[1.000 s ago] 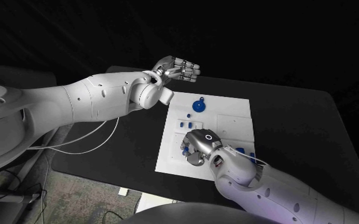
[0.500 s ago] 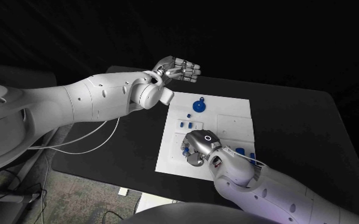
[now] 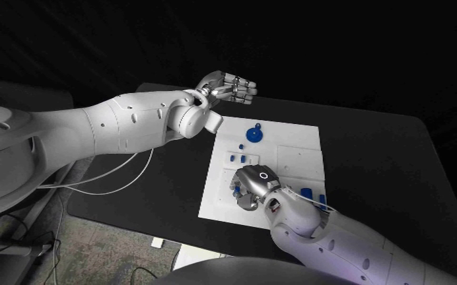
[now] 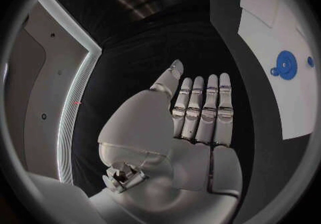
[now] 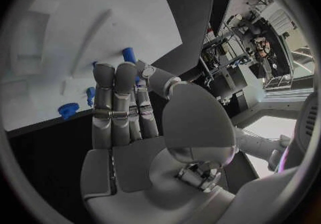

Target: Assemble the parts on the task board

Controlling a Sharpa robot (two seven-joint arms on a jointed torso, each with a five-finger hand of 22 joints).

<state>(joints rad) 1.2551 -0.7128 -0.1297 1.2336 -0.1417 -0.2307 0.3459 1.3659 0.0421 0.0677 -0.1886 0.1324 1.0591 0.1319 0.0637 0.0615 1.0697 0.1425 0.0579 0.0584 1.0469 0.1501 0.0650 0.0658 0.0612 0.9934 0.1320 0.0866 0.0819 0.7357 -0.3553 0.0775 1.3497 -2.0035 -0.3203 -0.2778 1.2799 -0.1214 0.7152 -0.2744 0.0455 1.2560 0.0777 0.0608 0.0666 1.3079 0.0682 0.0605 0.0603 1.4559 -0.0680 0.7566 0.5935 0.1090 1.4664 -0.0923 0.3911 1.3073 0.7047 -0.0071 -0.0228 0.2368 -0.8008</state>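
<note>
Nearest the robot, the right hand (image 3: 254, 188) is held above the near left part of the task board (image 3: 295, 159), palm down with its fingers pointing toward the board's near left corner. In the right wrist view its fingers (image 5: 114, 103) are curled toward the thumb and close together over the white plate, and I cannot tell whether anything is held under them. Small blue parts (image 3: 310, 193) lie in a row just beside that hand, near the board's left edge; more blue pieces (image 5: 68, 109) show past the fingertips in the wrist view.

The board itself is a flat white rectangular plate with shallow raised panels, lying in the middle of the black bench (image 3: 381, 159). Further up it, a round blue gear-like disc (image 3: 253, 134) stands out near the far end, with a small blue piece just beside it.

Beyond the board's far left corner, the left hand (image 3: 228, 89) hovers above the bench, fingers (image 4: 208, 107) extended side by side, holding nothing.
</note>
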